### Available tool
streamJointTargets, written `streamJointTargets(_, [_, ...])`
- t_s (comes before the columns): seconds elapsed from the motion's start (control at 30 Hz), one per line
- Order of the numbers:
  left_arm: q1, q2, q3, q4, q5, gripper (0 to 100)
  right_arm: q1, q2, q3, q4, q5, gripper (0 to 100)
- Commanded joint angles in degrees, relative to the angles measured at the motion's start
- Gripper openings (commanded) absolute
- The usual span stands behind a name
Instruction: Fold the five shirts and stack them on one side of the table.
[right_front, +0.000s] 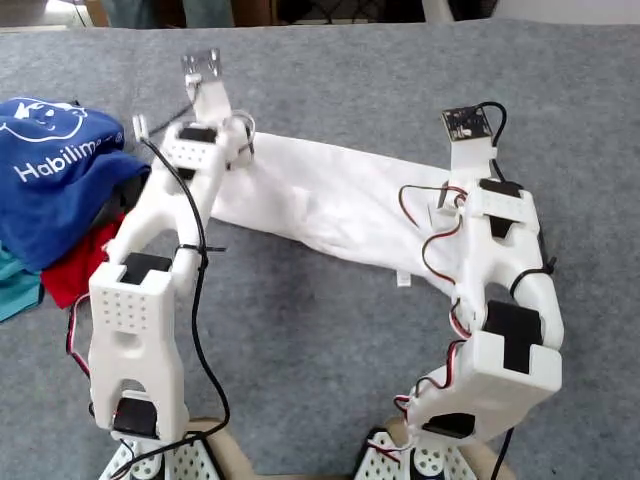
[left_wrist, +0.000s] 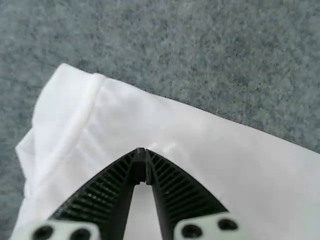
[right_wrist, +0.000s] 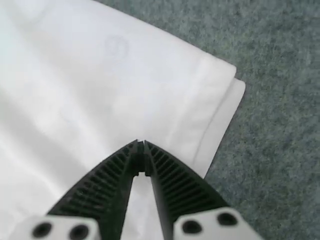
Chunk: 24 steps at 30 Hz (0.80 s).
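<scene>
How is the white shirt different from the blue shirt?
The white shirt lies stretched long and flat mid-table; the blue shirt sits bunched in a heap at the table's side. The left gripper and right gripper are over the white shirt, neither near the blue shirt. Both shirts lie on the grey table.

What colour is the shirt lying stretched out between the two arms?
The shirt is plain white, clearest in the high view.
</scene>
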<state>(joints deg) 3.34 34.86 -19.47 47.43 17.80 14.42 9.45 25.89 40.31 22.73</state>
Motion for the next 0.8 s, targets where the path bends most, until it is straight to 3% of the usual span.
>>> streamJointTargets(0.0, [-1.1, -1.7, -12.9, 16.5, 0.2, 3, 0.5, -0.1, -0.1, -1.0, -0.2, 1.5])
streamJointTargets(0.2, [-1.2, -3.8, -20.4, 34.8, -0.4, 3, 0.5, -0.1, -0.1, -1.0, -0.2, 1.5])
streamJointTargets(0.33, [-0.9, -6.6, -12.0, 37.2, -1.8, 3, 0.6, -0.1, -0.1, -1.0, -0.1, 1.5])
streamJointTargets(0.57, [4.4, -19.8, 18.8, 11.1, -1.7, 3, 0.6, -0.4, -0.1, -1.0, -0.2, 1.5])
streamJointTargets(0.77, [9.7, -26.0, 34.2, -9.4, -1.7, 3, 0.6, -0.7, -0.4, -0.9, -0.2, 1.5])
